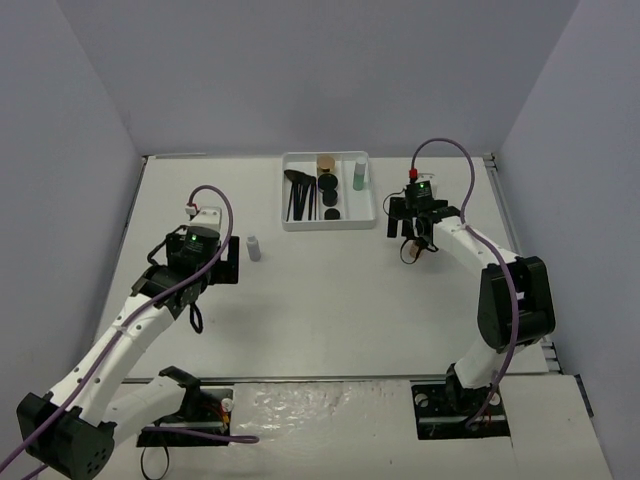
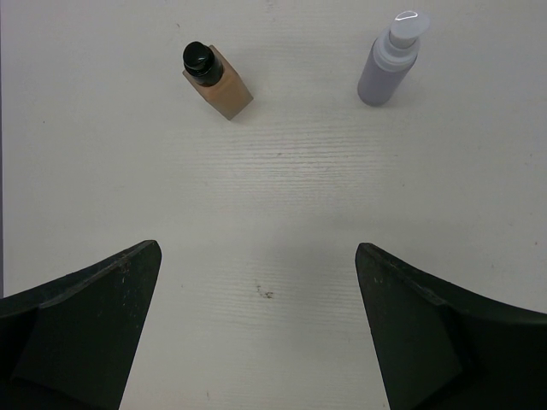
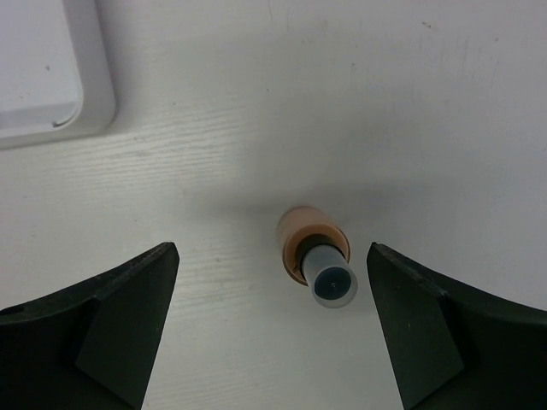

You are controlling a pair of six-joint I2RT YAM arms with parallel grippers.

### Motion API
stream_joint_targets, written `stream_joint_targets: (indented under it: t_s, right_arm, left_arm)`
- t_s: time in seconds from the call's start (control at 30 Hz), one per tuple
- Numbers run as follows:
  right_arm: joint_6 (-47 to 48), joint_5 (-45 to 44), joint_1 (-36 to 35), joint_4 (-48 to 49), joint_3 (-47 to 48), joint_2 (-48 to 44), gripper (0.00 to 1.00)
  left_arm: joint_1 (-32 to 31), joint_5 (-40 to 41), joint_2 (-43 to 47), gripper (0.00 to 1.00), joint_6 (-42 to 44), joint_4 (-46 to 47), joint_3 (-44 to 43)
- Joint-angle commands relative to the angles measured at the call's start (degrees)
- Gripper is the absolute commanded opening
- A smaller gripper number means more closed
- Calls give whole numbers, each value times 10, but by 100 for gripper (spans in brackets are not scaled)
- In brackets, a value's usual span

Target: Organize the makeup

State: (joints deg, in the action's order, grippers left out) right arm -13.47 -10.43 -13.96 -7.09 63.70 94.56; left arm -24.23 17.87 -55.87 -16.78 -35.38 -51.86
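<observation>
Right gripper (image 3: 272,248): jaws spread wide, gripping nothing; an upright tan tube (image 3: 314,254) (clear-capped) stands between them.
Left gripper (image 2: 258,249): open, empty; tan bottle (image 2: 218,83) and white bottle (image 2: 389,64) stand farther out.
Tray (image 1: 328,224): far centre, holding brushes (image 1: 298,195) and compacts (image 1: 327,185).

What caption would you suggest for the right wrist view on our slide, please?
Open right gripper poised above an upright tan bottle on the table, white tray corner at upper left.
</observation>
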Motion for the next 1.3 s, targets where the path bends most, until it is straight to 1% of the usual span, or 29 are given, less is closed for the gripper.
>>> stream_joint_targets:
  t_s: [0.0, 0.07, 0.33, 0.5, 0.9, 1.03, 1.17, 1.27]
  right_arm:
    - [-22, -28, 14, 50, -12, -41, 86]
    - [-25, -20, 21, 57, -23, -36, 85]
    - [-33, -4, 31, 92, -49, -19, 65]
    - [-35, -1, 34, 99, -59, -14, 57]
    - [-35, -3, 38, 103, -80, -14, 56]
    - [-36, -1, 39, 106, -87, -16, 49]
    - [-34, 0, 39, 108, -91, -16, 47]
    - [-32, 0, 39, 109, -93, -17, 37]
  left_arm:
    - [4, -5, -5, 97, 13, 38, -28]
    - [4, -6, -6, 97, 15, 38, -28]
    - [5, -8, -3, 97, 17, 40, -25]
    - [5, -10, -2, 97, 18, 41, -24]
    - [4, -19, -6, 97, 18, 43, -24]
    - [4, -20, -6, 97, 18, 43, -23]
    - [5, -22, -6, 97, 18, 44, -23]
    - [5, -21, -6, 97, 18, 44, -24]
